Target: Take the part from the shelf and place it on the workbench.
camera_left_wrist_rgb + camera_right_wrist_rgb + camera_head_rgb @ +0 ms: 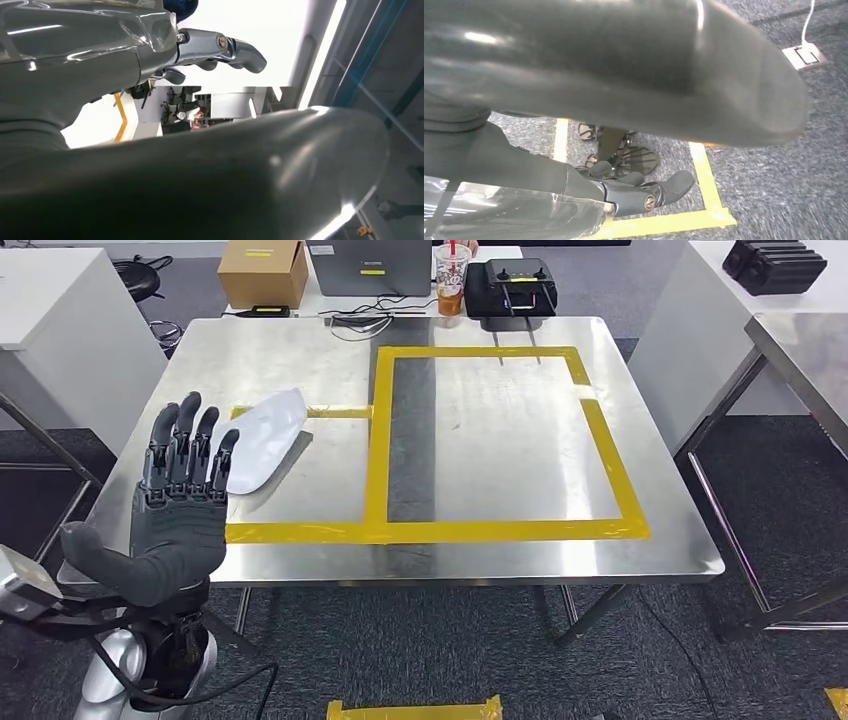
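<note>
white part (262,438), yellow tape (378,440), steel workbench (500,440)

The workbench (300,350) stands straight ahead, with a taped rectangle (606,440) on its middle and right part. The part (262,436) lies on the workbench left of that rectangle, across a strip of tape. The left hand (180,505) is raised over the near left corner, just before the part. Behind the workbench, from left to right, come a cardboard box (263,272), a laptop (371,265), a drink cup (451,280) and a case (509,287). The right hand (624,187) hangs over the carpeted floor (774,175), above taped floor lines (706,175).
</note>
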Controlling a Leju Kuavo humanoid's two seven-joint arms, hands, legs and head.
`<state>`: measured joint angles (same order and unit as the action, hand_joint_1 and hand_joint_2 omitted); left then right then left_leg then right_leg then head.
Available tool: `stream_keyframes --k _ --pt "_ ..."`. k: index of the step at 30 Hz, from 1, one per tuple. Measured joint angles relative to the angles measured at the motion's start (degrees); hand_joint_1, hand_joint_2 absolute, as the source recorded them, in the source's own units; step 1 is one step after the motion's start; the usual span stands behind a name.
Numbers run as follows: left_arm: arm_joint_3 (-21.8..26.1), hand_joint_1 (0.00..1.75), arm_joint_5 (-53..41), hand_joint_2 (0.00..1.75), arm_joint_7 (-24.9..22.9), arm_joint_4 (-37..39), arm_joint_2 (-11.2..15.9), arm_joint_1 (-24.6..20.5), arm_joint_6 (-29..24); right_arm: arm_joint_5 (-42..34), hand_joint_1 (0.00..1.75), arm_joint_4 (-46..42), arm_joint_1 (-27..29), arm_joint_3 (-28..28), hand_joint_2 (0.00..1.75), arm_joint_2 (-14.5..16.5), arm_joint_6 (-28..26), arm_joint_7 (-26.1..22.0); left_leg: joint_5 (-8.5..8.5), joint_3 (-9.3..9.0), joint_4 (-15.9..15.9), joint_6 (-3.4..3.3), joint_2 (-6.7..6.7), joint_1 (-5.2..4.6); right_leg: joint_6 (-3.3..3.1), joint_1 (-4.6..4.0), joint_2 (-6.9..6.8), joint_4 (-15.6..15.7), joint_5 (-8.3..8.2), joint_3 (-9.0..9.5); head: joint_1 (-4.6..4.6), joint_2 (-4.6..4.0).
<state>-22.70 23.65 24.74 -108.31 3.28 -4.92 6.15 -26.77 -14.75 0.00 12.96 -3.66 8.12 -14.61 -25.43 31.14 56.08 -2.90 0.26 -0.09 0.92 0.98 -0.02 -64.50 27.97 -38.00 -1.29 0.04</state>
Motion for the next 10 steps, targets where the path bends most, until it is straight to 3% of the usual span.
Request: stream_keyframes --k 2,3,4,6,8,10 --pt "0.01 0.0 -0.12 0.0 -0.09 -0.01 -0.05 0.04 0.02 -0.04 0.0 0.0 -0.06 0.0 0.0 -0.04 -0.04 0.02 0.75 1.09 0.05 -0.15 0.01 -0.04 -0.12 0.06 0.0 -7.32 3.47 -2.58 0.07 0.0" --pt "0.0 0.0 -0.19 0.0 -0.13 -0.01 -0.07 0.05 0.03 -0.07 0.0 0.0 -0.07 0.0 0.0 -0.05 -0.05 0.03 1.08 1.57 0.09 -0.09 0.0 -0.04 0.16 0.12 -0.01 -8.91 4.1 -2.79 0.08 0.0" --pt "0.0 0.0 -0.26 0.0 -0.14 -0.01 -0.08 0.06 0.03 -0.08 0.0 0.0 -0.09 0.0 0.0 -0.05 -0.07 0.04 1.37 1.96 0.14 0.02 -0.01 -0.02 0.6 0.21 -0.01 -8.16 3.87 -1.84 0.09 0.0" --pt "-0.01 0.0 -0.37 0.0 -0.16 -0.01 -0.09 0.06 0.03 -0.11 0.0 0.0 -0.22 0.0 0.0 -0.09 -0.12 0.11 1.75 2.59 0.49 0.38 -0.01 0.05 1.55 0.45 -0.03 -0.87 1.96 3.03 0.09 0.0" --pt "0.01 0.0 -0.44 0.0 -0.2 -0.03 -0.11 0.04 0.09 -0.21 0.0 0.0 -0.47 0.0 0.0 -0.11 -0.19 0.22 1.9 3.29 1.24 0.91 0.0 -0.15 1.45 0.41 0.07 5.72 0.44 6.87 0.03 0.0" --pt "0.02 0.0 -0.52 0.0 -0.23 -0.05 -0.12 0.06 0.19 -0.3 0.0 0.0 -0.58 0.0 0.0 -0.11 -0.22 0.3 2.04 3.74 1.67 1.4 0.01 -0.31 0.76 0.18 0.17 7.1 0.06 7.38 -0.05 0.0"
